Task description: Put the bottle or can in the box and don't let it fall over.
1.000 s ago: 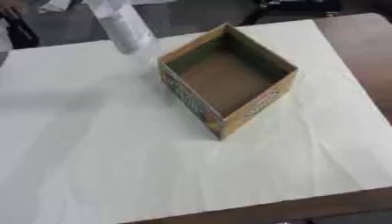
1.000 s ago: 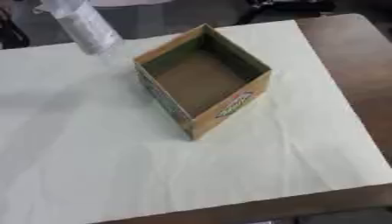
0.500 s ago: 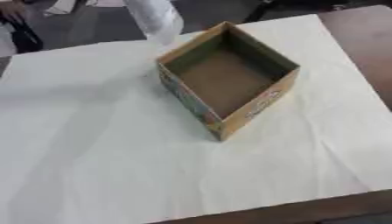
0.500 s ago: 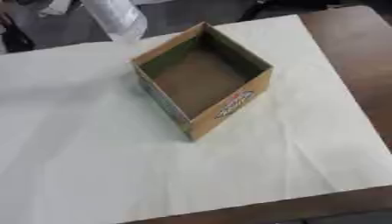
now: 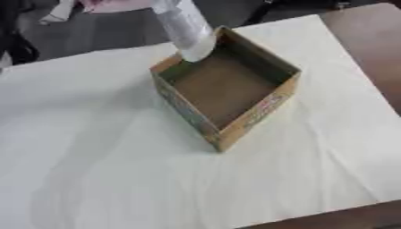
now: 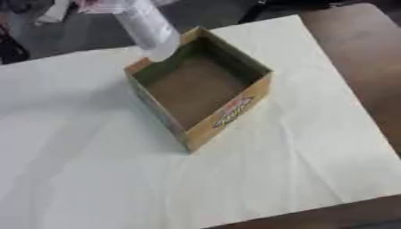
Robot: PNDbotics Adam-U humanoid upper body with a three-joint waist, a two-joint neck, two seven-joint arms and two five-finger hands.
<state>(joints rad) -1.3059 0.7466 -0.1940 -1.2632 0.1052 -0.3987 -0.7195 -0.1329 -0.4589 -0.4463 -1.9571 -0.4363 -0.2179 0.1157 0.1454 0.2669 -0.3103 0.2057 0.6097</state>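
Note:
A clear, pale bottle (image 5: 185, 29) hangs tilted in the air at the top of both views, its lower end over the far left corner of the box. Something pinkish (image 5: 109, 4) meets the bottle's top at the picture's edge; whether it is a person's hand I cannot tell. The open cardboard box (image 6: 228, 112) stands cornerwise on the white cloth, its brown floor bare and a printed label on its front right wall. Neither of my hands shows in either view.
A white cloth (image 5: 94, 161) covers most of the table. Bare brown tabletop (image 5: 376, 49) runs along the right side and the near right corner. Dark shapes (image 5: 15, 44) lie beyond the table's far left edge.
The bottle has travelled right from beyond the box's left side, and its lower end now overlaps the box's far left corner. The box has stayed put.

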